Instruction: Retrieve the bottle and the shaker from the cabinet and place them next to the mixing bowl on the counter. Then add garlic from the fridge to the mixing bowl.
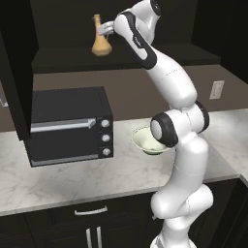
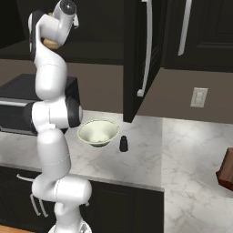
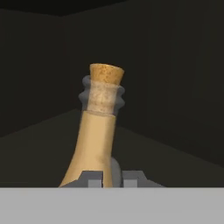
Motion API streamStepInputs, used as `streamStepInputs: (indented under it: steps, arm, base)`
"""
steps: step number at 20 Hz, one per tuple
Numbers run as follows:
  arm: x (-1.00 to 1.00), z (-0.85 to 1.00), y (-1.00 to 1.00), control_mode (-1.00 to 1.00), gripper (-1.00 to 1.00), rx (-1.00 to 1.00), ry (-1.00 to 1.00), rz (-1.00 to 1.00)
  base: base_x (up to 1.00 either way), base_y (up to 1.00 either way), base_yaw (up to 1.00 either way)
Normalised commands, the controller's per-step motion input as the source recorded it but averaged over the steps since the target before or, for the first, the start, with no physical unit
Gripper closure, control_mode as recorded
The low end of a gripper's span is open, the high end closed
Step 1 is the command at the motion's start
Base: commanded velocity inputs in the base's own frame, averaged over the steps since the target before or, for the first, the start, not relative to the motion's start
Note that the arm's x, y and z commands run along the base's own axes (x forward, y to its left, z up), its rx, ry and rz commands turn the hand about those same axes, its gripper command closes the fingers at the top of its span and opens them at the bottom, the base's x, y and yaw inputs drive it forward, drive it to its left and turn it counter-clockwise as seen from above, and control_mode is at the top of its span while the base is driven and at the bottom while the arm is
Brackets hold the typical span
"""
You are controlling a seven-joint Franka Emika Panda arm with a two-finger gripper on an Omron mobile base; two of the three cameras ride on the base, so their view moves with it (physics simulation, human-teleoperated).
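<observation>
The tan-orange bottle (image 1: pixel 101 39) is held tilted in my gripper just off the shelf of the dark cabinet (image 1: pixel 68 60), corked at the top. My gripper (image 1: pixel 108 30) reaches in from the right at neck height. In the hand view the bottle (image 3: pixel 94 135) rises right in front of the gripper (image 3: pixel 112 178), whose fingertips (image 3: pixel 92 178) are shut on the bottle low on its neck. The small dark shaker (image 2: pixel 123 144) stands on the marbled counter (image 2: pixel 145 154), just right of the pale mixing bowl (image 2: pixel 97 132). My arm partly covers the bowl (image 1: pixel 143 139) in the left base view.
A black oven box (image 1: pixel 68 123) sits on the counter left of the bowl. The cabinet's tall black door (image 2: pixel 139 54) hangs open above the shaker. A wall socket (image 2: pixel 198 97) is on the backsplash, and a brown object (image 2: pixel 226 172) sits at the far right.
</observation>
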Motion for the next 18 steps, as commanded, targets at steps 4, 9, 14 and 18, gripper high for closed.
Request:
streamStepInputs:
  steps: [4,9,14,18]
  arm:
    - [-0.07,0.00,0.00,-1.00,1.00,0.00,0.06,0.00]
    - [-0.35,0.00,0.00,-1.00,1.00,0.00,0.00,0.00]
    - [-0.50,0.00,0.00,-1.00,1.00,0.00,-0.02,0.00]
    - [-0.48,-0.06,0.00,-1.00,1.00,0.00,-0.06,0.00]
  base:
    - [0.00,0.00,0.00]
    - [0.00,0.00,0.00]
    - [0.00,0.00,0.00]
    - [0.00,0.00,0.00]
